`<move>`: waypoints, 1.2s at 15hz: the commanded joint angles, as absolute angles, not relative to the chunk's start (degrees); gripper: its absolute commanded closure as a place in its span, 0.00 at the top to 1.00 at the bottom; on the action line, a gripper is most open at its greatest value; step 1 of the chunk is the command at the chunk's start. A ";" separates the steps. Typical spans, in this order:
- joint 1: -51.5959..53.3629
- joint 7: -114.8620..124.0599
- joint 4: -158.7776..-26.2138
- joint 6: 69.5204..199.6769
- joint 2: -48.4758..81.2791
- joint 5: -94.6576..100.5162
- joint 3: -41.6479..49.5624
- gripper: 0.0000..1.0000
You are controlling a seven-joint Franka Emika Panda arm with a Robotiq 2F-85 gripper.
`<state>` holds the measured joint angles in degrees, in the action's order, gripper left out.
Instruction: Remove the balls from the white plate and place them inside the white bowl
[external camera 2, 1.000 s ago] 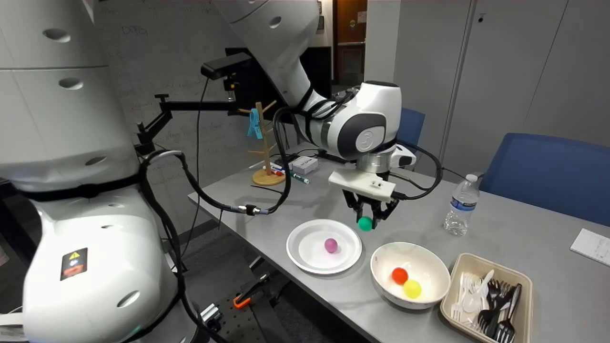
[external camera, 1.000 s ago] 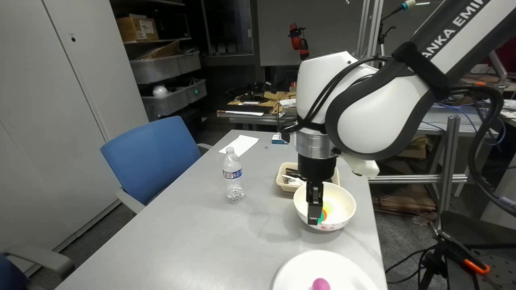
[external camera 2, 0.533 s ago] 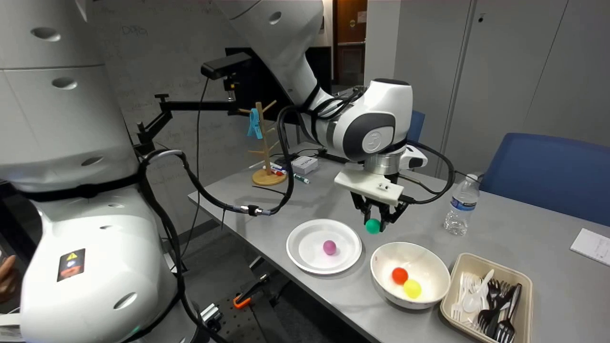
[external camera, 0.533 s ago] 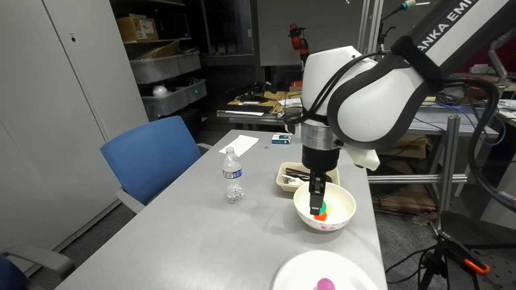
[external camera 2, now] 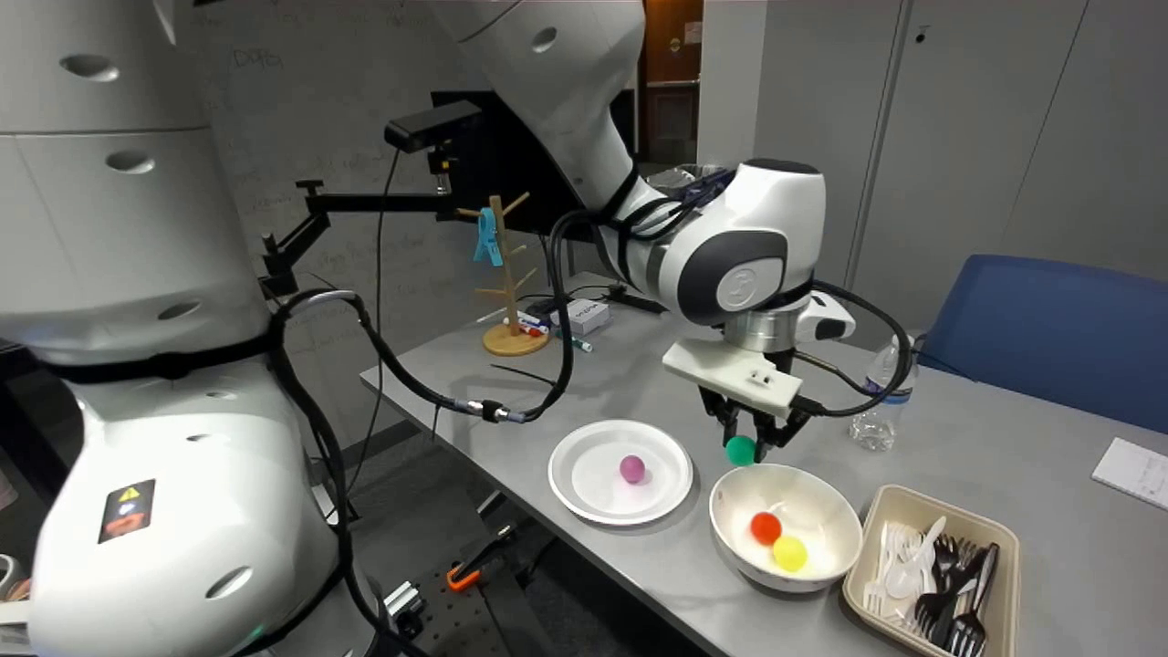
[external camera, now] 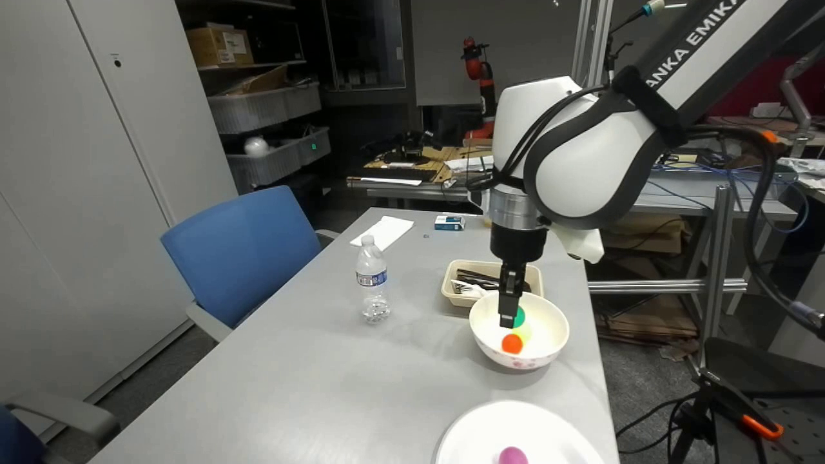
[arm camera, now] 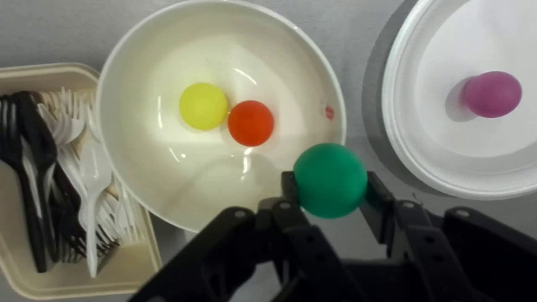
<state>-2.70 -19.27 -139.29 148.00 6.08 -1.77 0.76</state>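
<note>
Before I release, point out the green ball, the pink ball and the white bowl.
Green ball (arm camera: 330,180), wrist view: centre of its visible face.
Pink ball (external camera 2: 632,469), in an exterior view: centre of its visible face.
White bowl (arm camera: 205,161), wrist view: bare inner surface.

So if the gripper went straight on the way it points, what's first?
Likely the white bowl, met by the green ball held in the gripper; rim or inside, depth leaves that unclear.
</note>
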 commanded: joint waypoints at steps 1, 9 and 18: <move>-4.73 -19.04 -138.58 151.79 8.64 -2.41 2.22 0.16; -6.13 -16.59 -138.59 159.06 14.72 -1.24 2.35 0.48; -4.38 -7.79 -139.92 154.75 11.01 -0.08 3.00 1.00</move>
